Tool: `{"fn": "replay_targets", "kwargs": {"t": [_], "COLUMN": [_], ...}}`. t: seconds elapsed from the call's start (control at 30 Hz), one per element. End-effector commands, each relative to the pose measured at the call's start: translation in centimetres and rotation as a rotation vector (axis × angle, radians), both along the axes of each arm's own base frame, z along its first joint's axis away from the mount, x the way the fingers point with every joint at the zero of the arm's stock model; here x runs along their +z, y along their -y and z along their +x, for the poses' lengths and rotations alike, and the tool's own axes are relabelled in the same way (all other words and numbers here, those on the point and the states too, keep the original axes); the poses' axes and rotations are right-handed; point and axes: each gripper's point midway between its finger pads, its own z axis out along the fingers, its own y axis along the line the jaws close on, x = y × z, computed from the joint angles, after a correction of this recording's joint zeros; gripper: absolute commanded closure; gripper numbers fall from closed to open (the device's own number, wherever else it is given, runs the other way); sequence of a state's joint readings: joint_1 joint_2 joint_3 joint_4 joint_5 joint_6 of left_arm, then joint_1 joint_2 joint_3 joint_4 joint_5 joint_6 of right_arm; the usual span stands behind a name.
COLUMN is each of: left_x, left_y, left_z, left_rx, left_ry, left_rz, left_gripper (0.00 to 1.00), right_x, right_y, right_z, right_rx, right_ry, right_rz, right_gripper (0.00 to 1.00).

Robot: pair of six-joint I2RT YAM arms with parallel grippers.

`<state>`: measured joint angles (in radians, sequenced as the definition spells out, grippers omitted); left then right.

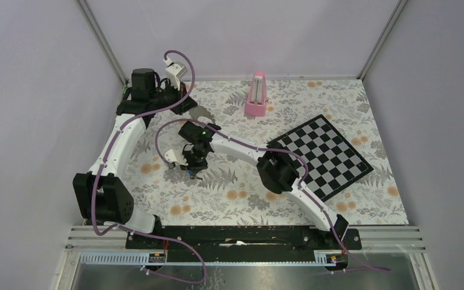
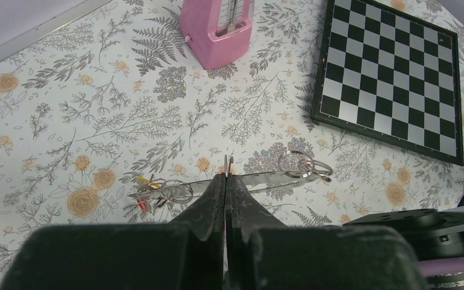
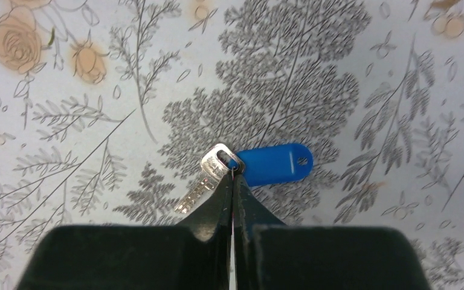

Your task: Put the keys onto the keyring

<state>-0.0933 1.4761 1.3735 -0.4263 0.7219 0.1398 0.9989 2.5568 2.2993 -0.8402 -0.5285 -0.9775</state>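
My left gripper [image 2: 226, 176] is pinching the keyring [image 2: 272, 179] mid-strap, jaws together. My right gripper [image 3: 234, 176], equally tight, is seemingly nipping one blue key [image 3: 273, 163] lying on the floral table [image 3: 66, 151]. Counting two rings [image 2: 296, 163] at strap's end.

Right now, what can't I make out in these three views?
Left wrist: the keyring strap's middle, behind the shut left gripper; the yellow piece too small to identify.
Right wrist: the blue key where tag meets metal, under the shut right gripper.
Top view: keyring and blue key, too small, under the grippers.
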Motion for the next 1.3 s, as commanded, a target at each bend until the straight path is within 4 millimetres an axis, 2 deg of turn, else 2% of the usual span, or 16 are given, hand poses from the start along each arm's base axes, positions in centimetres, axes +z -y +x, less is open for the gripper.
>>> {"fn": "replay_targets", "kwargs": {"t": [0.0, 0.2, 0.4, 0.53, 0.67, 0.73, 0.9, 0.93, 1.13, 1.27], "left_x": [4.4, 5.2, 4.9, 4.7, 4.1, 3.7, 2.9, 2.4, 1.0, 0.7], "left_y": [0.5, 0.7, 1.2, 2.0, 3.6, 4.6, 7.1, 8.2, 9.4, 10.0], "left_z": [-0.1, 0.1, 0.4, 0.1, -1.4, -2.3, -4.6, -5.9, -8.2, -8.8], "left_rx": [-0.059, -0.075, -0.110, -0.161, -0.247, -0.292, -0.400, -0.458, -0.580, -0.624], "left_ry": [0.139, 0.165, 0.165, 0.173, 0.211, 0.232, 0.254, 0.261, 0.315, 0.340], "left_rz": [-0.013, -0.012, -0.018, -0.022, 0.000, 0.015, 0.019, 0.014, 0.022, 0.027], "left_gripper": [1.00, 1.00, 1.00, 1.00, 1.00, 1.00, 1.00, 1.00, 1.00, 1.00], "right_x": [3.9, 6.1, 9.5, 12.6, 15.1, 15.7, 17.5, 18.4, 21.0, 21.6], "right_y": [1.7, 5.2, 9.0, 11.4, 13.7, 14.9, 17.2, 18.2, 20.1, 20.7], "right_z": [-1.1, -3.1, -4.9, -6.0, -6.7, -6.9, -6.4, -5.8, -4.3, -4.8], "right_rx": [-0.030, -0.064, -0.119, -0.175, -0.234, -0.271, -0.341, -0.389, -0.481, -0.468], "right_ry": [0.022, 0.018, 0.007, -0.019, -0.038, -0.038, 0.026, 0.025, -0.037, -0.076], "right_rz": [-0.015, -0.021, -0.011, 0.030, 0.080, 0.099, 0.188, 0.246, 0.384, 0.414], "right_gripper": [1.00, 1.00, 1.00, 1.00, 1.00, 1.00, 1.00, 1.00, 1.00, 1.00]}}
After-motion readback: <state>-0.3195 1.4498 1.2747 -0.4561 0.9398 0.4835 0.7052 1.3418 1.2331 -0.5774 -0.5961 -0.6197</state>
